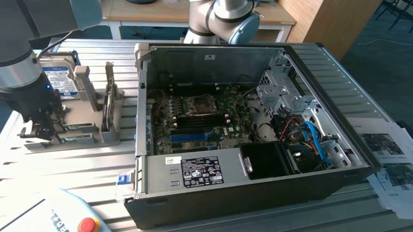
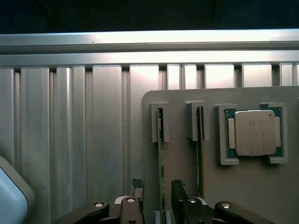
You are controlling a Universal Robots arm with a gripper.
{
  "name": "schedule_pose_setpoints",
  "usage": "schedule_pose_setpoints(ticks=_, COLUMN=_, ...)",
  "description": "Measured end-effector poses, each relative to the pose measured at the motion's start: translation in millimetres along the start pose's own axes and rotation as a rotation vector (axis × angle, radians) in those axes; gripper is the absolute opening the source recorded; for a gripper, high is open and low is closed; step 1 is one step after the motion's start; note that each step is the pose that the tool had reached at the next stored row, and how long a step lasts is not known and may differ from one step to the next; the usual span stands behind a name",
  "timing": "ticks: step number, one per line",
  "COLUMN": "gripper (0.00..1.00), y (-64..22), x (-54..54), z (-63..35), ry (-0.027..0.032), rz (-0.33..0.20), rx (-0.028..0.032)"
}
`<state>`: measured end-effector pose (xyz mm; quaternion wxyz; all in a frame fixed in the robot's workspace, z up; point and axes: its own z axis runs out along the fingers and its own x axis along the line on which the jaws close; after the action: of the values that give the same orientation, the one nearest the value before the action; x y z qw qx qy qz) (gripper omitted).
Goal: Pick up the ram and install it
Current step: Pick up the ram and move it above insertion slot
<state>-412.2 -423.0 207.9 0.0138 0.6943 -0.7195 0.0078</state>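
Observation:
Two thin green ram sticks stand on edge in slots of a grey holder [image 2: 177, 140]. In the wrist view one ram stick [image 2: 161, 158] runs down between my fingertips, and the other stick [image 2: 199, 149] lies just outside them. My gripper [image 2: 159, 200] is open, a dark finger [image 2: 180, 196] on either side of the first stick, apart from it. In the exterior view the gripper [image 1: 42, 134] hangs over the holder's end at the exterior view's left, where a green strip of ram [image 1: 77, 128] shows. The open computer case [image 1: 139, 121] with its motherboard [image 1: 200, 118] stands to the right.
A silver processor [image 2: 254, 133] sits in a pocket of the holder beside the sticks. A hard drive [image 1: 61, 79] with a blue-white label stands behind the holder. The ribbed metal table [image 2: 70, 140] ends close beyond the holder. Papers [image 1: 390, 150] lie at the far right, a pendant [image 1: 65, 217] in front.

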Motion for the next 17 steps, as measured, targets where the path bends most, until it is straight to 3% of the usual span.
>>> schedule_pose_setpoints(ticks=3, gripper=0.37, y=-3.3, x=0.3, z=-0.1, ry=0.0001, rz=0.0, rx=-0.0013)
schedule_pose_setpoints(ticks=17, gripper=0.37, y=-3.9, x=0.3, z=2.1, ry=0.0001, rz=0.0, rx=-0.0014)
